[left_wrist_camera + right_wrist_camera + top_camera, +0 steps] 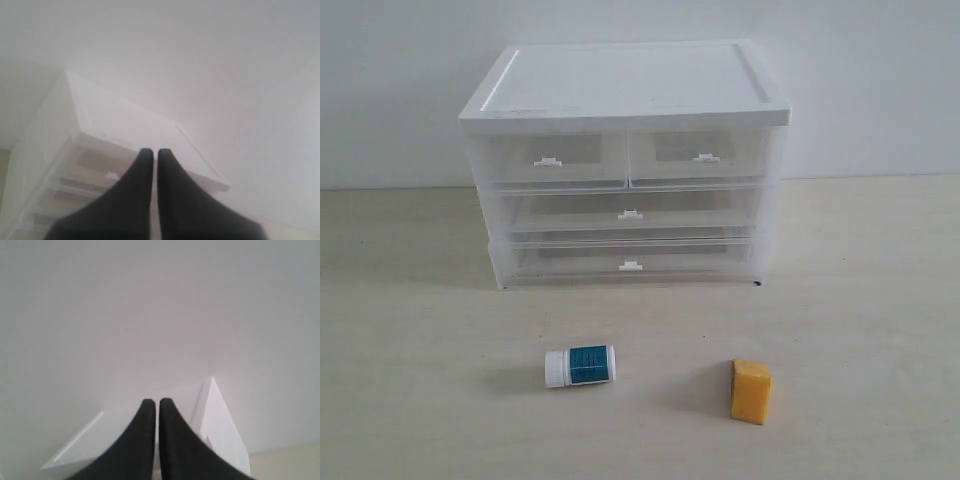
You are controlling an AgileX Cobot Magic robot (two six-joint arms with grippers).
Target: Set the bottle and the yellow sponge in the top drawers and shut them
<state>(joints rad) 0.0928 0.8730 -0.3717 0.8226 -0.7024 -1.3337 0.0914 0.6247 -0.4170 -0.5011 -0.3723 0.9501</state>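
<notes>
The cabinet (620, 85) has a smooth, opaque white plastic top with a slight sheen, its top drawers (555, 160) are translucent, frosted-looking plastic, and the table (420, 420) in front of it has a pale, matt wood-grain finish. In front of the cabinet, the bottle (580, 365) is smooth white plastic with a teal printed label, and the yellow sponge (751, 391) is matt foam. My left gripper (155, 152) and right gripper (156, 402) have smooth, matt black fingers.
</notes>
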